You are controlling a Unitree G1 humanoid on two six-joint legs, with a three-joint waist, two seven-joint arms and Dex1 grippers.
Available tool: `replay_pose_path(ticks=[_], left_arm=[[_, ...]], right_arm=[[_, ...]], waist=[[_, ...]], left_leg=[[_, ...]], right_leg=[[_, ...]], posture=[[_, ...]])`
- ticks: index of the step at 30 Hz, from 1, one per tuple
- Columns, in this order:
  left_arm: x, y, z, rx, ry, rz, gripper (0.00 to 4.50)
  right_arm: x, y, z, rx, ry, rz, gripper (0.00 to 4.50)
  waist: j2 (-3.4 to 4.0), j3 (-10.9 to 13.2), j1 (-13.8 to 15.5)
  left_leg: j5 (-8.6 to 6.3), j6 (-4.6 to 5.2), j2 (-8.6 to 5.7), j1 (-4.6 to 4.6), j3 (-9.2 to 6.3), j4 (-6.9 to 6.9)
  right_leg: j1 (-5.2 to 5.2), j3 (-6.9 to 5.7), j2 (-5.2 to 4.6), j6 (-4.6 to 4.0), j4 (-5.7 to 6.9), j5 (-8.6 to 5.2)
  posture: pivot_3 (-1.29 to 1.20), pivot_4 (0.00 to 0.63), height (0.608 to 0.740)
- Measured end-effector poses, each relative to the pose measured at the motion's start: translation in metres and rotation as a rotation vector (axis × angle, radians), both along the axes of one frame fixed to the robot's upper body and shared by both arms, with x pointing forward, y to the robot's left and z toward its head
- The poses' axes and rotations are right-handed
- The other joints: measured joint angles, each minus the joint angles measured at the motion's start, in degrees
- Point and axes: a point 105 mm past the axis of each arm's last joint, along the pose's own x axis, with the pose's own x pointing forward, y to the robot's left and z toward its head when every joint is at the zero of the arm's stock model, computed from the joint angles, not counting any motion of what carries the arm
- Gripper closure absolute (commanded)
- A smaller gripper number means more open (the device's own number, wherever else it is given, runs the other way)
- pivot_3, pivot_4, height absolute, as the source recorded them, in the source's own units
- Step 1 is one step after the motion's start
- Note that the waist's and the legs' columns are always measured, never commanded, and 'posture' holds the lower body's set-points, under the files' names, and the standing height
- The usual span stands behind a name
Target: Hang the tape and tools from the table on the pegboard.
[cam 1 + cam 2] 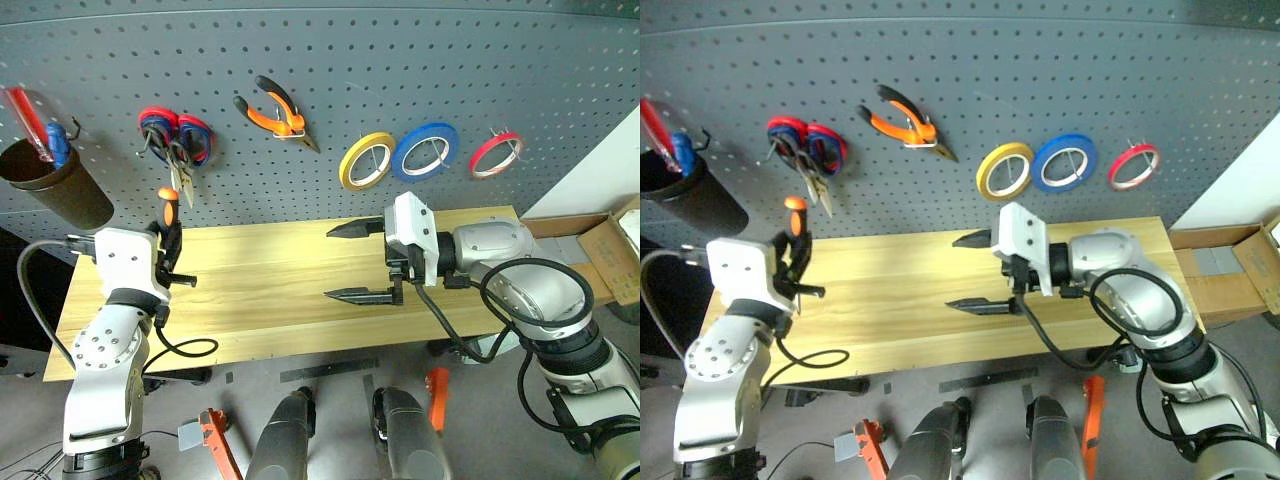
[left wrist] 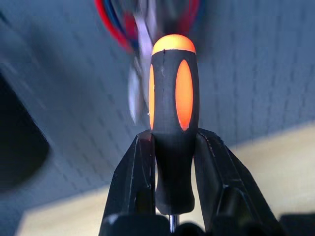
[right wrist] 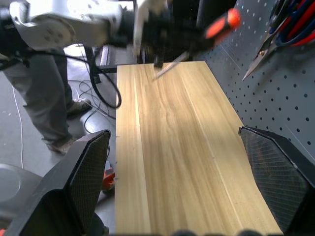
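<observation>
Screwdriver (image 2: 173, 123) before possibly scissors (image 1: 176, 140)

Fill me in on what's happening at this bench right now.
The robot is hanging tools on the pegboard. Its left gripper is shut on the orange-and-black screwdriver, held up off the table with the handle upward, near the board. The right gripper is open over the table, holding nothing. The pliers and the red tape ring already hang on the board, beside yellow and blue rolls and red-and-blue scissors.
</observation>
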Motion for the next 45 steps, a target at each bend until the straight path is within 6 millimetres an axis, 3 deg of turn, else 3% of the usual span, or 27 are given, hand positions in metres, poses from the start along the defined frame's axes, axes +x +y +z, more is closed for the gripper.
replay_pose_path(ticks=[4,7,13,20,27,37,39,45], left_arm=[[0.000,-0.001,0.046,-0.018,-0.165,0.013,3.74],[-0.005,0.009,0.078,-0.022,-0.273,0.050,3.74],[-0.013,0.032,0.107,-0.086,-0.371,0.115,3.74],[0.008,0.066,0.148,-0.193,-0.465,0.115,3.74],[0.030,0.079,0.154,-0.244,-0.464,0.102,3.74],[0.019,0.092,0.185,-0.184,-0.533,0.131,3.74],[0.018,0.093,0.179,-0.169,-0.520,0.140,3.74],[0.021,0.100,0.128,-0.113,-0.405,0.198,3.74]], right_arm=[[0.009,-0.002,0.005,0.000,-0.018,0.005,0.00],[0.014,-0.001,0.009,0.003,-0.039,0.012,0.00],[0.020,0.000,0.013,0.005,-0.065,0.019,0.00],[0.026,0.011,0.030,0.055,-0.109,0.031,0.00],[0.036,0.011,0.036,0.071,-0.142,-0.006,0.00],[0.038,0.010,0.036,0.060,-0.156,-0.022,0.00],[0.038,0.010,0.036,0.060,-0.157,-0.021,0.00],[0.038,0.010,0.036,0.058,-0.158,-0.023,0.00]], waist=[[-0.03,-0.59,0.93],[-0.05,-1.05,1.08],[-0.02,-1.36,1.24],[-0.05,-1.65,1.37],[-0.05,-1.68,1.12],[-0.04,-1.70,0.71],[0.00,-1.73,0.62],[-0.04,-1.78,0.20]], left_leg=[[0.01,-0.01,0.01,0.00,0.00,0.04],[0.01,-0.02,0.01,0.00,0.02,0.06],[0.02,-0.03,0.01,0.00,0.02,0.07],[0.10,-0.16,0.08,0.00,-0.06,0.12],[0.10,-0.17,0.09,0.00,-0.06,0.12],[0.10,-0.17,0.10,0.00,-0.01,0.12],[0.10,-0.17,0.10,0.00,0.01,0.11],[0.11,-0.18,0.16,0.00,-0.04,0.12]], right_leg=[[0.00,0.00,0.12,0.02,-0.02,0.07],[0.00,0.02,0.16,0.03,-0.03,0.07],[0.00,0.02,0.26,0.03,-0.02,0.08],[0.00,0.07,0.50,-0.01,-0.07,0.25],[-0.04,0.08,0.51,0.00,-0.07,0.27],[-0.08,0.14,0.52,-0.01,-0.03,0.27],[-0.08,0.17,0.52,-0.01,-0.02,0.27],[-0.11,0.13,0.55,-0.05,0.00,0.30]], posture=[[-0.01,0.192,0.740],[0.00,0.183,0.740],[0.00,0.176,0.740],[-0.01,0.180,0.740],[-0.04,0.183,0.740],[-0.04,0.188,0.740],[-0.04,0.189,0.740],[-0.02,0.181,0.740]])
